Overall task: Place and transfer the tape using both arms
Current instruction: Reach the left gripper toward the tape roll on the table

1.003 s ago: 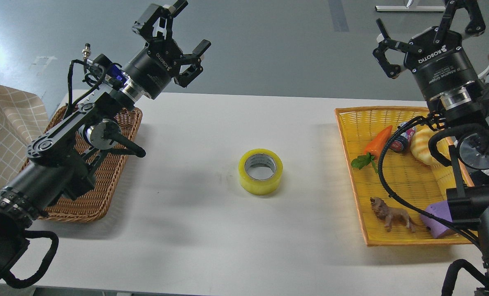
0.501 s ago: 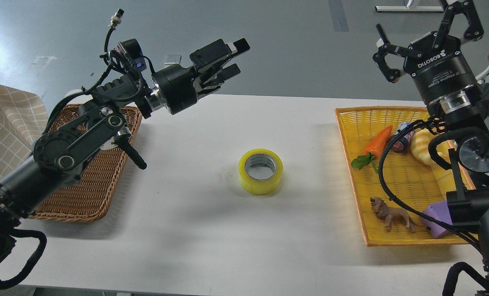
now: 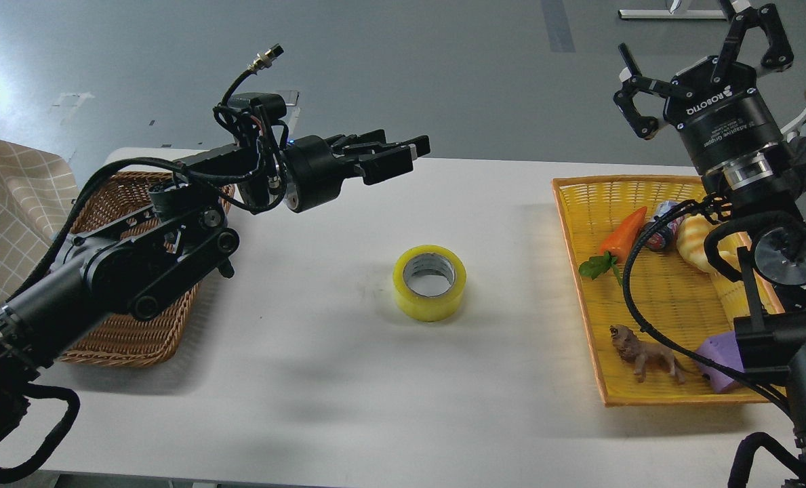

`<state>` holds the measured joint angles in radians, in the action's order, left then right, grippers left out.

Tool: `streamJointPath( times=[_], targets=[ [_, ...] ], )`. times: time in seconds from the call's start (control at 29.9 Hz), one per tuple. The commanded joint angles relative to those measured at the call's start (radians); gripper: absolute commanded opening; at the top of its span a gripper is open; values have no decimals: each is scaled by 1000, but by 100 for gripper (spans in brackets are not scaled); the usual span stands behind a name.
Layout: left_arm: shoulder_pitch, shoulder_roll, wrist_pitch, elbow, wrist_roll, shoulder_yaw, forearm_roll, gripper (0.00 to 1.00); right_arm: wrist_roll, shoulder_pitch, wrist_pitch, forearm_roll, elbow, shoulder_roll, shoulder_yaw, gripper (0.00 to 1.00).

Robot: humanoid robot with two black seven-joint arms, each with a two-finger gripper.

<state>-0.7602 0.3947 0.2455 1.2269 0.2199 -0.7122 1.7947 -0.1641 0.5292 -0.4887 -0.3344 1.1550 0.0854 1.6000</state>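
Observation:
The tape (image 3: 430,306), a yellow roll with a grey-white core, lies flat in the middle of the white table (image 3: 348,379). My left gripper (image 3: 403,154) hovers above the table up and to the left of the tape, fingers pointing right; it looks open and holds nothing. My right gripper (image 3: 697,61) is raised high over the far end of the yellow basket, fingers spread wide and empty. Both are well apart from the tape.
A brown wicker basket (image 3: 138,325) sits at the table's left under my left arm. A yellow basket (image 3: 572,224) at the right holds a carrot toy (image 3: 623,237), a bread toy (image 3: 693,240), a lion figure (image 3: 647,356) and a purple block (image 3: 714,362). A checkered cloth (image 3: 9,217) lies far left.
My left gripper has swung down and to the right, from pointing up over the wicker basket to pointing sideways nearer the tape. The right gripper has barely moved. The tape has not moved.

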Motion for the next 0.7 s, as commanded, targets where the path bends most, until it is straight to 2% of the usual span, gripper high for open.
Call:
streamJointPath(
  times=[0.0, 0.13, 0.3, 0.37, 0.6, 0.67],
  targets=[
    [-5, -14, -9, 2, -51, 40, 71, 98, 0, 2, 0, 0, 2, -1, 0, 100],
    [-10, -8, -11, 2, -94, 76, 77, 98, 0, 2, 0, 0, 2, 1, 0, 100],
    [-16, -17, -9, 2, -178, 111, 159, 98, 0, 0, 0, 0, 2, -1, 0, 100],
    [-16, -19, -9, 2, -194, 115, 186, 98, 0, 0, 0, 0, 2, -1, 0, 100],
    [-21, -19, -9, 0, -205, 180, 195, 98, 0, 0, 0, 0, 2, 1, 0, 100],
    [-22, -20, -9, -6, -227, 213, 195, 98, 0, 0, 0, 0, 3, -3, 0, 100]
  ],
)
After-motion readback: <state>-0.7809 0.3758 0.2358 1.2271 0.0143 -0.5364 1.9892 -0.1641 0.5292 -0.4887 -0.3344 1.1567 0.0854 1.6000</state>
